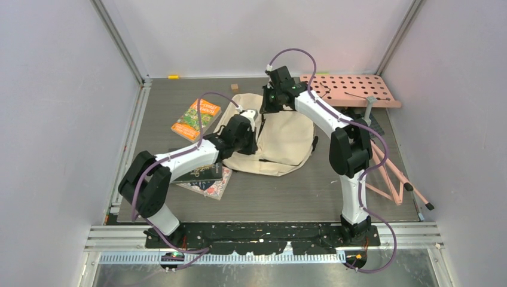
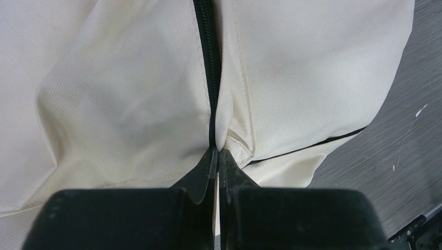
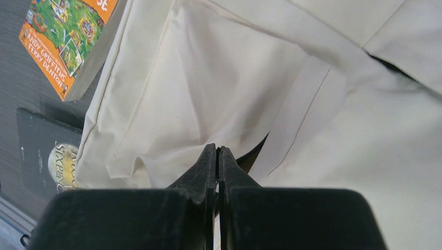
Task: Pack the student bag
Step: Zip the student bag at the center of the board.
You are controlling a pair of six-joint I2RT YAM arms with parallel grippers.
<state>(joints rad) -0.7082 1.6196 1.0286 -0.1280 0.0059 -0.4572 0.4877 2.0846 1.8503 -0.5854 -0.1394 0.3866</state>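
Note:
The student bag (image 1: 284, 140), cream fabric with black zippers, lies flat in the middle of the table. My left gripper (image 1: 250, 122) is on its left part. In the left wrist view this gripper (image 2: 217, 151) is shut, its tips pinching the bag (image 2: 120, 94) where the black zipper (image 2: 207, 57) runs into them; the fabric puckers there. My right gripper (image 1: 269, 106) is at the bag's far edge. In the right wrist view it (image 3: 217, 149) is shut on a fold of the bag (image 3: 208, 83) beside a dark zipper gap (image 3: 255, 152).
An orange book (image 1: 196, 119) lies left of the bag, also showing in the right wrist view (image 3: 65, 36). Dark books (image 1: 203, 174) lie under my left arm. A pink perforated board (image 1: 353, 89) on pink legs (image 1: 391, 176) stands at the right. Walls enclose the table.

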